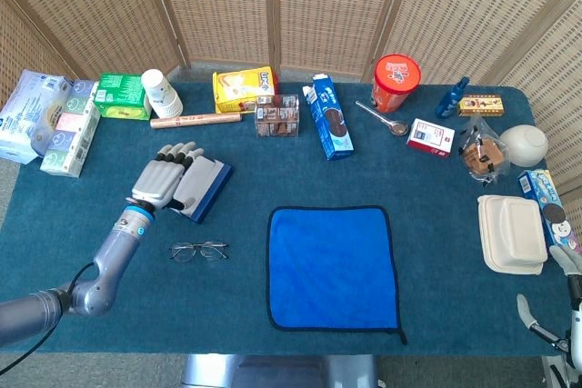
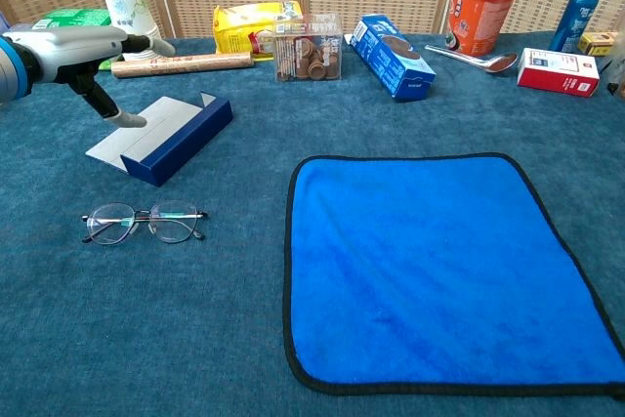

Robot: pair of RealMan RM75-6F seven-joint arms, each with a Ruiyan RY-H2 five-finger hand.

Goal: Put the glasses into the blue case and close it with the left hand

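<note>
1 empty, spread left hand (image 2: 83, 51) over boxy blue case (image 2: 176, 134); thin wire-rimmed glasses (image 2: 144, 223) nearby.

Navy blue case (image 2: 178, 136) with pale grey lining, bright blue cloth (image 2: 435, 266) edged in black, teal table covering (image 2: 195, 339), silver-grey left hand (image 1: 162, 184), thin dark-rimmed glasses (image 2: 143, 223)

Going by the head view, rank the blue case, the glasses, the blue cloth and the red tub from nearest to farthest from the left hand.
1. blue case, directly beside the left hand, on its right.
2. glasses, just in front of the hand, toward the table's near edge.
3. blue cloth, at the table's middle.
4. red tub, far back right.
</note>
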